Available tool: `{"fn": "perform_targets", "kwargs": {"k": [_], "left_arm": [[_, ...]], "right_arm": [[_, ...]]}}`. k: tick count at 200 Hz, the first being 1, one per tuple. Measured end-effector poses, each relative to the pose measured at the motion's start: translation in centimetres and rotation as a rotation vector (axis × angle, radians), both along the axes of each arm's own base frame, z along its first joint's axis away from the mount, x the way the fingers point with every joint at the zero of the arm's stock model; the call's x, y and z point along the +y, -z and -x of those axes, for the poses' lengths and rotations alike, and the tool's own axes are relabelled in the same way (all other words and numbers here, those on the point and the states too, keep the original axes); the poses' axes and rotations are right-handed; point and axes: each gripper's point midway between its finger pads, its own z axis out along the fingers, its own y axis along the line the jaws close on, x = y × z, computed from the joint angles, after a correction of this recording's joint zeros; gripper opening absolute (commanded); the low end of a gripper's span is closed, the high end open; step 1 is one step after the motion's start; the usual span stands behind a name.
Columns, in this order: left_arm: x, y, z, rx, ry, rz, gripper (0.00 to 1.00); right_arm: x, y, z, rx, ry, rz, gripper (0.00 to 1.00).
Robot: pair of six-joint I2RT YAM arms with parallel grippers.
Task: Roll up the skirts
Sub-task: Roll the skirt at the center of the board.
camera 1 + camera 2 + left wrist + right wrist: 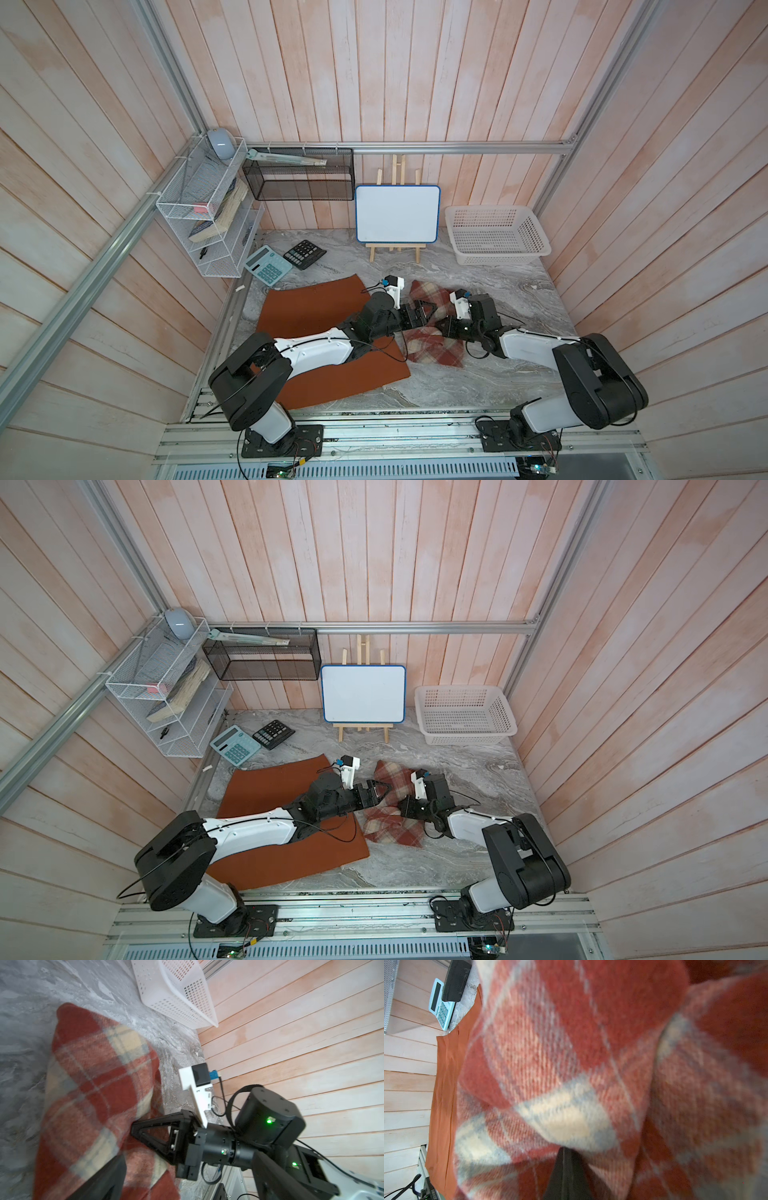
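Right pincer [134,1129] is closed, its tips buried in a fold of the plaid skirt [432,347]; it looks to be pinching the woolly cloth, which bulges across nearly the whole right wrist view. Left pincer [424,312] stands wide open and holds nothing. It hangs just over the same skirt from the other side, its arm reaching across the orange skirt [307,307].

The plaid skirt lies near the middle of the table [498,374], bunched and doubled over on itself. It has no tidy tube shape, so by the look of it the rolling has only begun. The orange skirt lies spread flat just beside it, nearer the left arm's base, with no edge turned over. Judging from this, neither skirt is rolled yet: the plaid one needs its roll formed and finished, and the orange one is untouched work. The white basket [498,255] at the back holds nothing that can be seen.

As for writing, none can be read. The whiteboard [397,214] on its small easel is blank. The blue calculator [268,264] and the black calculator [304,254] show keys, but any marks on them are too small to make out.
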Motion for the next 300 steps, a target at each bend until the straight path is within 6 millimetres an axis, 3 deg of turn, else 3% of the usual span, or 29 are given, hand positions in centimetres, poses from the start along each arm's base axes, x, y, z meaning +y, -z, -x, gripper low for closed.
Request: {"fn": "perform_targets", "kwargs": {"k": [41,68,109,119,126,132,141,150,153,211,237,253,275,300], "left_arm": [[1.5,1.9,-2.5,0.053,0.020,-0.039,1.00],[3.4,4.4,-3.9,0.095,-0.002,-0.103,1.00],[1.4,7.2,-4.1,0.146,0.070,-0.148,1.00],[1.0,7.6,-3.7,0.154,0.088,-0.151,0.94],[0.6,7.8,-3.2,0.155,0.103,-0.153,0.87],[0.3,7.9,-2.9,0.152,0.115,-0.157,0.73],[-0.2,7.8,-2.4,0.146,0.128,-0.157,0.44],[-0.5,7.7,-2.1,0.139,0.137,-0.157,0.07],[-0.6,7.7,-2.1,0.137,0.141,-0.157,0.00],[-1.7,6.7,-2.1,0.133,0.152,-0.216,0.00],[-4.0,4.4,-2.3,0.107,0.177,-0.262,0.00],[-5.3,3.5,-2.1,0.097,0.197,-0.265,0.00],[-6.0,4.4,-2.0,0.117,0.208,-0.273,0.00],[-6.4,5.1,-2.3,0.134,0.197,-0.256,0.00]], "right_arm": [[-1.4,1.1,0.9,0.036,0.033,0.023,0.00],[-1.3,1.6,0.9,0.043,0.031,0.018,0.00],[-1.1,1.6,0.8,0.040,0.027,0.010,0.00],[-1.2,1.6,0.8,0.040,0.027,0.010,0.00],[-1.2,1.6,0.8,0.040,0.027,0.010,0.00],[-1.2,1.6,0.8,0.040,0.028,0.010,0.00],[-1.2,1.6,0.8,0.040,0.029,0.010,0.00],[-1.2,1.6,0.8,0.042,0.030,0.009,0.00],[-1.2,1.6,0.8,0.042,0.030,0.009,0.00],[-1.1,1.6,0.8,0.046,0.035,0.003,0.00],[-0.2,1.3,1.0,0.045,0.018,-0.004,0.00],[0.7,1.2,1.1,0.046,0.000,-0.004,0.05],[1.1,1.5,1.3,0.064,0.006,0.001,0.16],[1.0,1.5,1.3,0.076,0.028,-0.006,0.16]]}}
